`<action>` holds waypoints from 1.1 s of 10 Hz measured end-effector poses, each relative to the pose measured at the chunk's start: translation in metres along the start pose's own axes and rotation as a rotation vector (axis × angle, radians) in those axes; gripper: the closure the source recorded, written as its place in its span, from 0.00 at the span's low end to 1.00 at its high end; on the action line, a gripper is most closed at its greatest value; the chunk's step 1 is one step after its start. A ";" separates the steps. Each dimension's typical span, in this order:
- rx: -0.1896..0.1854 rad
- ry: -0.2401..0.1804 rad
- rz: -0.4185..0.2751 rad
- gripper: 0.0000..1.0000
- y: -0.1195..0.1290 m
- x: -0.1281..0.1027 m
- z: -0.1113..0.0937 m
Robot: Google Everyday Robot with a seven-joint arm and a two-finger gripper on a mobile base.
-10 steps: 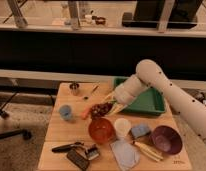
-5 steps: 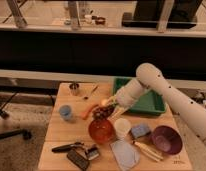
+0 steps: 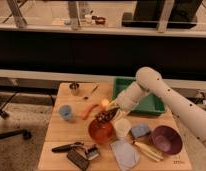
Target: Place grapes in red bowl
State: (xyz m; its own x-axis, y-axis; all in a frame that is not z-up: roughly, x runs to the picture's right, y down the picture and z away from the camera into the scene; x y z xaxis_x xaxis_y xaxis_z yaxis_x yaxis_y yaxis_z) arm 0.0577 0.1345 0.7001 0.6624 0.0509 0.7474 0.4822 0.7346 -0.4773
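Hovering at the twelve o'clock rim of the red bowl, the end effector is clamped on the grapes, so the bunch hangs over the opening, seemingly ready for release inside

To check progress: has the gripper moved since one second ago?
Yes. The gripper, shut on the grapes, came lower, nearer the red bowl.
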 end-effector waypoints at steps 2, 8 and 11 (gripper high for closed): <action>-0.024 0.009 -0.010 1.00 0.007 -0.001 0.010; -0.066 0.041 -0.031 1.00 0.014 -0.005 0.032; -0.071 0.055 -0.038 1.00 0.008 -0.006 0.039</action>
State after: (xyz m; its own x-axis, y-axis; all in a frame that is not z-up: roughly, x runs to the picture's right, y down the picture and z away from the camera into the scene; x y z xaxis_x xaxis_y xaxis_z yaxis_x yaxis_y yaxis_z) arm 0.0356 0.1666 0.7094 0.6724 -0.0147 0.7400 0.5455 0.6856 -0.4821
